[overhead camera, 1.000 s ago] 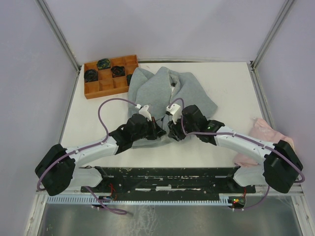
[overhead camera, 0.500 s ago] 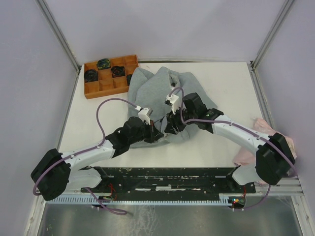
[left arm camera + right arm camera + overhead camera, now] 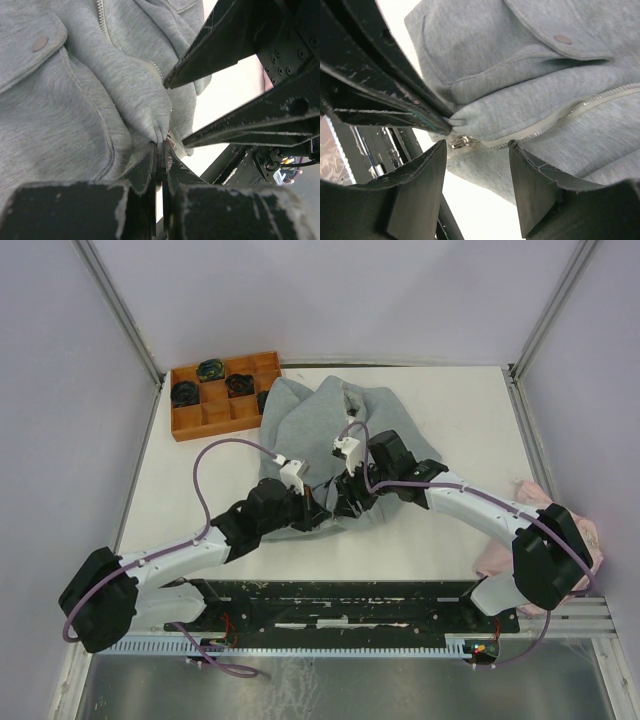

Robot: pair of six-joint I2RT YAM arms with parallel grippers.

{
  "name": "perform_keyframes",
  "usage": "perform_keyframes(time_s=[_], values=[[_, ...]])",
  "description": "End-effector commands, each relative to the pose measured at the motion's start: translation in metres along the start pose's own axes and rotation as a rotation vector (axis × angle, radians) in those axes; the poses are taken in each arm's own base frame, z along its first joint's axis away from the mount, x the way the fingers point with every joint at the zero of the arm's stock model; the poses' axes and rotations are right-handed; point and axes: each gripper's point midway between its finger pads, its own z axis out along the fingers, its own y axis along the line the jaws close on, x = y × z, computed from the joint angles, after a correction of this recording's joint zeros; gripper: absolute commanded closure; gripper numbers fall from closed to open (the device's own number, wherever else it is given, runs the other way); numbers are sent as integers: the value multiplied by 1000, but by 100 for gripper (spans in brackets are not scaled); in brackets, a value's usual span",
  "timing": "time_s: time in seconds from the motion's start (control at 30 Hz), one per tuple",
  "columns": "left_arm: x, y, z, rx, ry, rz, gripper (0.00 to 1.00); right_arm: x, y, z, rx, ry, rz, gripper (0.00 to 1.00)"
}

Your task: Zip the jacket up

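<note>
The light grey jacket (image 3: 340, 420) lies on the table, hood end far, hem near. My left gripper (image 3: 320, 512) is shut on a pinched fold of the jacket (image 3: 75, 90) at the hem, right by the zipper's bottom end (image 3: 161, 144). My right gripper (image 3: 346, 502) is open, and its jaws straddle the zipper line at the hem (image 3: 476, 148). The metal zipper slider (image 3: 460, 143) sits between them, close to the left fingertip, touching neither. The zipper teeth (image 3: 580, 107) run up and to the right. The left gripper's fingers (image 3: 385, 95) cross just above the slider.
An orange compartment tray (image 3: 205, 418) with dark round items stands at the back left, touching the jacket's shoulder. A pale pink cloth (image 3: 540, 512) lies at the table's right edge. A pocket snap (image 3: 563, 39) shows on the jacket.
My right gripper has stayed roughly in place, at the hem beside the left gripper. The left gripper has shifted slightly left, still pinching the hem.
</note>
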Motion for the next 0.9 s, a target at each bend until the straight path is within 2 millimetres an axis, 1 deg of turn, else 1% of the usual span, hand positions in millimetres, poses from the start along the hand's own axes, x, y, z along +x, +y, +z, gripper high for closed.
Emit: perform_keyframes(time_s=[0.0, 0.13, 0.3, 0.43, 0.57, 0.6, 0.7, 0.87], values=[[-11, -14, -6, 66, -39, 42, 97, -21, -12, -8, 83, -91, 19, 39], [-10, -10, -8, 46, -44, 17, 97, -22, -6, -20, 77, -134, -7, 37], [-6, -7, -9, 38, -37, 7, 97, -13, 6, -18, -5, -139, -91, 38], [-10, -8, -14, 32, -48, 6, 97, -14, 4, -17, -2, -188, -174, 40], [-12, -7, -19, 18, -52, 21, 97, -19, 3, -19, 8, -247, -292, 44], [-12, -7, -19, 15, -50, 25, 97, -19, 2, -18, 14, -250, -322, 46], [-12, -7, -20, 12, -42, 33, 97, -17, 7, -14, -14, -242, -417, 61], [-13, -8, -22, 8, -36, 35, 97, -14, 17, -4, -54, -237, -516, 69]])
